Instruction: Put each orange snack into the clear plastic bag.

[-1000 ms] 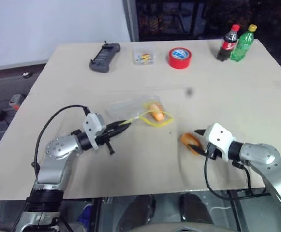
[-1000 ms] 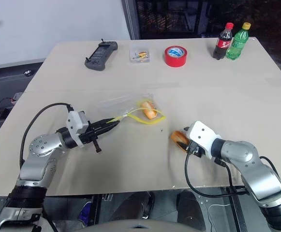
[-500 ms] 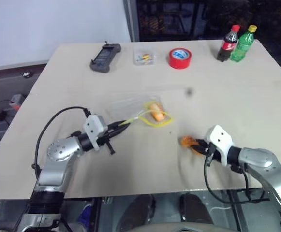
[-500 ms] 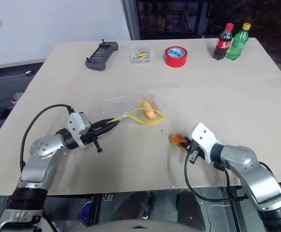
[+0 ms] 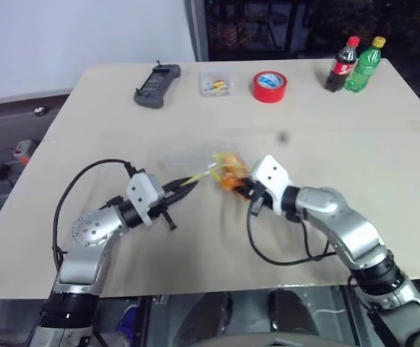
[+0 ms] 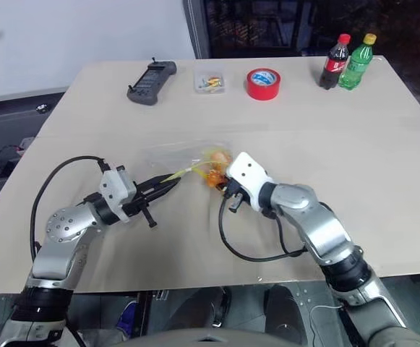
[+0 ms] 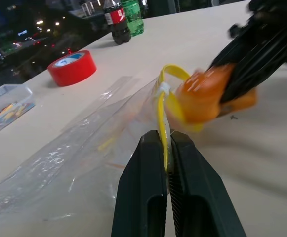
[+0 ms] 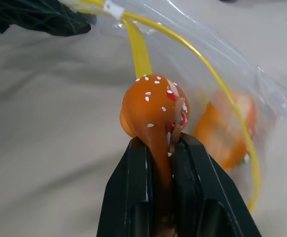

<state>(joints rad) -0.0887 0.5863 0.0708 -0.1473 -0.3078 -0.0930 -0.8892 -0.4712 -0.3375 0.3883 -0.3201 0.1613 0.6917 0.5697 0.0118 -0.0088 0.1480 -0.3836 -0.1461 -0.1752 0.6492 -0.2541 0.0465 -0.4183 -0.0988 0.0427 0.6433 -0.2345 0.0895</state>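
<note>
Insertion step: your left gripper (image 7: 167, 148) pinches the clear plastic bag (image 7: 84, 148) mouth, right gripper (image 8: 158, 153) clamps the second orange snack (image 8: 155, 111) there; you push past the yellow seal strip (image 8: 138, 57) before releasing.

Both end effectors (image 7: 165, 148) (image 8: 159, 153) clamped, converging.

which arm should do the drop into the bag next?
Right. The right gripper already pinches an orange snack just at the clear plastic bag's yellow-rimmed mouth. The left gripper is shut on the bag's seal strip, holding it open, so it looks best left there.
</note>
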